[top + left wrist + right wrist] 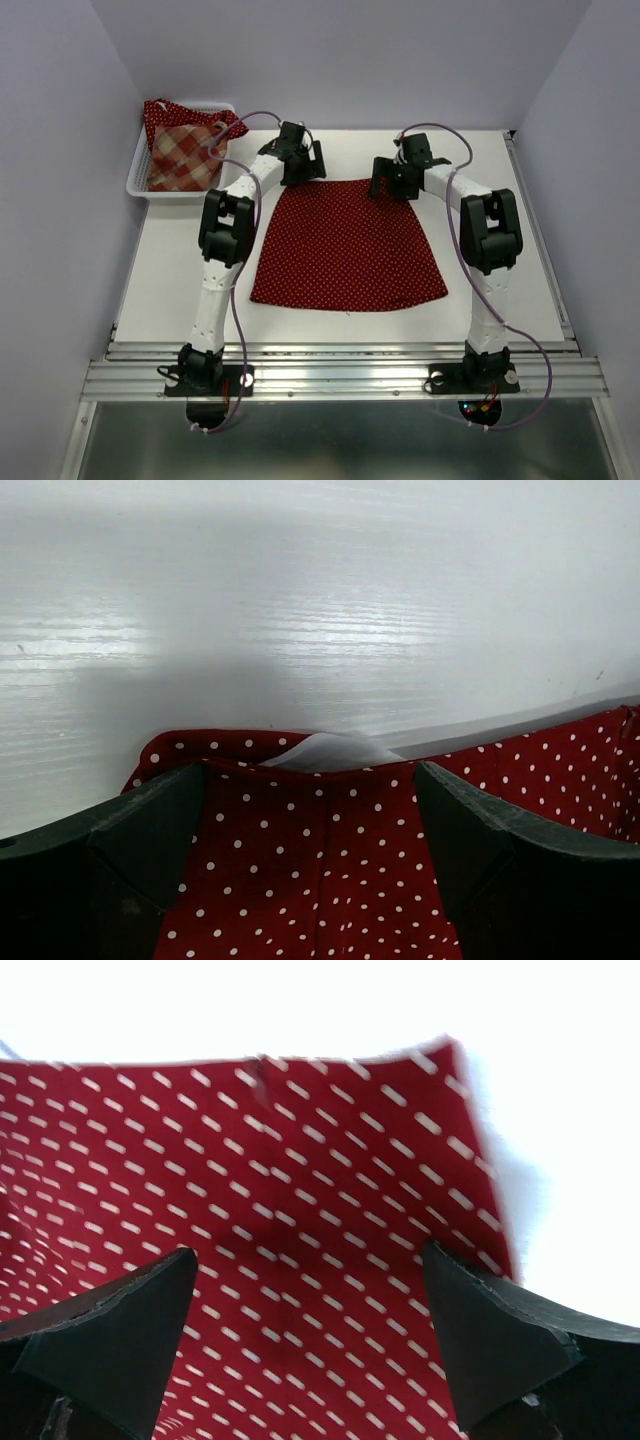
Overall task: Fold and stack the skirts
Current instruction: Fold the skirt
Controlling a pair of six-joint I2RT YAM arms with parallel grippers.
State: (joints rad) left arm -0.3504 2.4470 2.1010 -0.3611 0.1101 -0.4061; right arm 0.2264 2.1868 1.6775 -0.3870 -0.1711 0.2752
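The white bench (160, 280) carries one dotted skirt (345, 245), dark red with small white dots, which lies spread flat in the middle between the two arms; its narrow waist edge is on the far side and its wide hem is on the near side, and none of it is folded; at the far left corner of the bench stands a white mesh basket (135, 185); inside it lies the plaid skirt (185, 155), red and tan, bunched and not folded; behind it a second dotted skirt (160, 112) rises over the far rim of the basket; the left pincer (303, 172) is at the far left corner of the spread skirt, with its fingers wide apart and nothing between them; its own camera shows the waist edge just in front of the fingers and the dotted cloth under them; the right pincer (392, 180) is at the far right corner, its fingers also wide apart and holding nothing; its own camera is blurred, with the skirt's corner ahead of the fingers; whether the fingertips touch the cloth cannot be told; a small white tab (325, 752) lies at the waist edge near the left pincer
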